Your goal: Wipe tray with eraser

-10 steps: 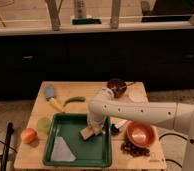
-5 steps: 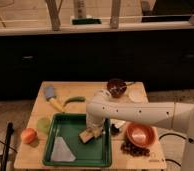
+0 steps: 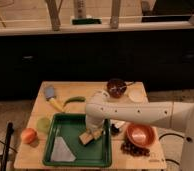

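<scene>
The green tray [image 3: 103,152] lies on the front left of the wooden table. The eraser [image 3: 88,137], a small tan block with a dark lower edge, rests on the tray floor near its middle right. My gripper [image 3: 93,128] points down from the white arm and sits right on top of the eraser, inside the tray. A pale folded sheet [image 3: 63,150] lies in the tray's front left corner.
Around the tray are an orange fruit [image 3: 28,135], a pale green disc [image 3: 43,123], a grey-headed yellow-handled brush [image 3: 52,97], a green pepper [image 3: 74,100], a dark bowl [image 3: 116,87], a white dish [image 3: 136,95], an orange bowl [image 3: 140,134] and dark grapes [image 3: 135,148].
The gripper and eraser have shifted slightly forward and left across the tray floor. Nothing else has moved.
</scene>
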You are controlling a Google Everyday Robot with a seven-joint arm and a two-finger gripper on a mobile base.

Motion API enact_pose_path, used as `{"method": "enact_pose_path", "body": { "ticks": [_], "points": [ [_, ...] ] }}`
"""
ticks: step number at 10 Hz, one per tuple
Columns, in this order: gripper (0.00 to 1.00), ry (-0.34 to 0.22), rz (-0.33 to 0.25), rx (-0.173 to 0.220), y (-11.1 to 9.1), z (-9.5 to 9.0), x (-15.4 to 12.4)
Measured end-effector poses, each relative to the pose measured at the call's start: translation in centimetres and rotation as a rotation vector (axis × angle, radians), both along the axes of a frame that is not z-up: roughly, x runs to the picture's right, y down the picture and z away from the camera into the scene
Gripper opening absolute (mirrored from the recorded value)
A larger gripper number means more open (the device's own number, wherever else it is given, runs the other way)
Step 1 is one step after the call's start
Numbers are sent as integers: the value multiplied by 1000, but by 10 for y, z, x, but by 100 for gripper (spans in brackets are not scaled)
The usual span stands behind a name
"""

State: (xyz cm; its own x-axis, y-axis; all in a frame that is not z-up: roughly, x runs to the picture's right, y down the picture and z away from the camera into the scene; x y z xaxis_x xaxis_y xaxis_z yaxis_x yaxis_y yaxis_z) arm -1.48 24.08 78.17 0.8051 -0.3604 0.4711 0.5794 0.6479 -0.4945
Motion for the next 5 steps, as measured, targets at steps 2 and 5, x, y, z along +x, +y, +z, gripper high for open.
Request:
{"method": "enact_pose_path", "body": {
  "ticks": [2, 5],
  "points": [
    [0, -2, -4, -4, 0, 2, -2],
    [0, -4, -7, -9, -4, 8, -1]
  ]
}}
